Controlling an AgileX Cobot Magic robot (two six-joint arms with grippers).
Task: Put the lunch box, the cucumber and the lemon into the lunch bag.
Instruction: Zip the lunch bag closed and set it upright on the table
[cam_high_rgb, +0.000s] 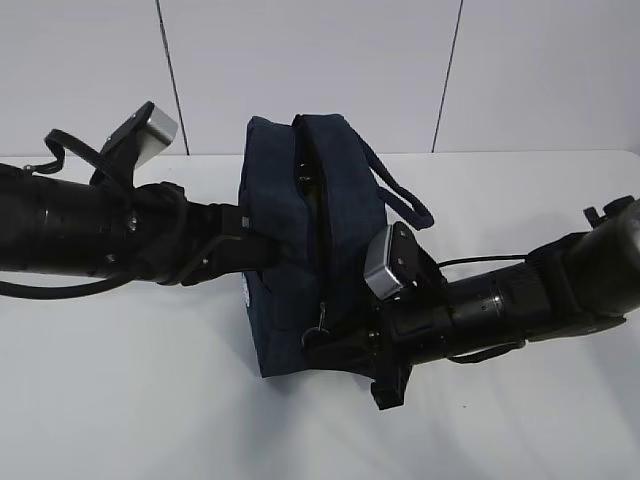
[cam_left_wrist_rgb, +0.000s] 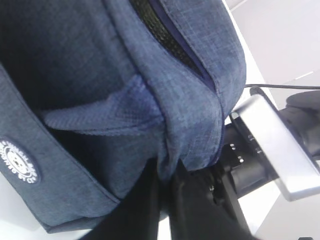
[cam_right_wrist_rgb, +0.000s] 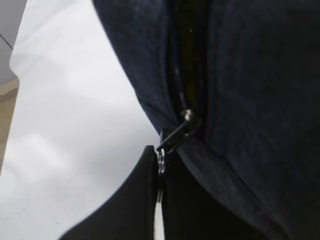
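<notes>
The dark navy lunch bag (cam_high_rgb: 345, 205) stands mid-table, its top zipper parted along most of its length. My left gripper (cam_high_rgb: 262, 250) is shut on a fold of fabric on the bag's left side, and the left wrist view shows that fold squeezed between the black fingers (cam_left_wrist_rgb: 145, 200). My right gripper (cam_high_rgb: 322, 338) is at the bag's near end, shut on the silver ring pull (cam_right_wrist_rgb: 160, 162) that hangs from the zipper slider (cam_right_wrist_rgb: 186, 116). The lunch box, the cucumber and the lemon do not show in any view.
White table (cam_high_rgb: 130, 400) all round the bag, white wall panels behind. One rolled loop handle (cam_high_rgb: 400, 195) droops on the bag's right side. The right wrist's camera housing (cam_left_wrist_rgb: 272, 145) is close beside the bag.
</notes>
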